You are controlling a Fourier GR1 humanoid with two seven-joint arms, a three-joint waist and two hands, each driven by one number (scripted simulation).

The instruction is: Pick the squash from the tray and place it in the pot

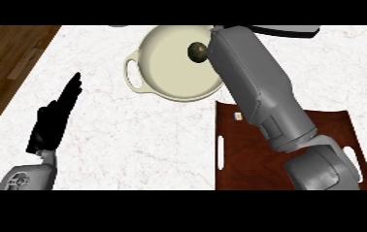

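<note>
The squash [195,51], small, round and dark olive, shows inside the cream pot [161,75] at the counter's back middle. My right forearm [254,75] reaches from the lower right across the tray up to the pot. Its end lies right against the squash and covers the right hand, so I cannot tell whether the hand holds it. The dark brown tray [240,163] lies at the lower right with a small pale object on its upper left part. My left hand [52,122] rests open at the left edge, fingers straight and pointing up.
A grey object [287,30] sits partly cut off behind the pot at the back right. The white marble counter [129,129] ends at the left, where a wooden floor [22,51] shows.
</note>
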